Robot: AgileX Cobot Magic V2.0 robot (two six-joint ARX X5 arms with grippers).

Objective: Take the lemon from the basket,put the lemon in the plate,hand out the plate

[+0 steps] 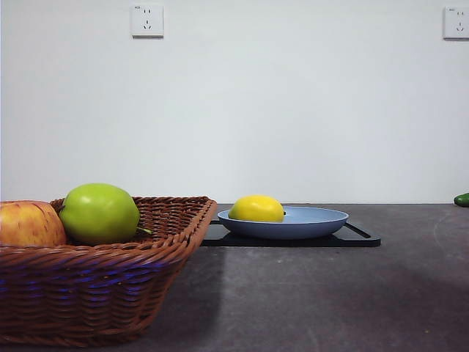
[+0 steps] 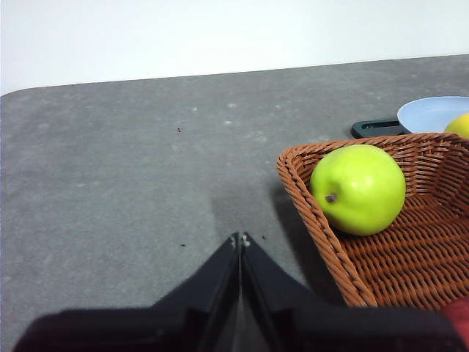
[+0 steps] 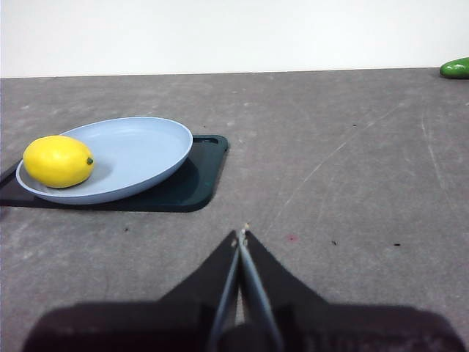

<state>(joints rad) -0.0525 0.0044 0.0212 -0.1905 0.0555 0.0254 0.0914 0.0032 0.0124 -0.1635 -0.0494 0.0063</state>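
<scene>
The yellow lemon lies in the light blue plate, near the plate's edge on the basket's side; it also shows in the right wrist view. The plate rests on a flat black tray. The brown wicker basket stands at the front left. My left gripper is shut and empty, over bare table beside the basket. My right gripper is shut and empty, over bare table a short way from the tray. Neither gripper shows in the front view.
A green apple and a red-yellow apple sit in the basket; the green apple also shows in the left wrist view. A dark green object lies at the far right of the table, also in the right wrist view.
</scene>
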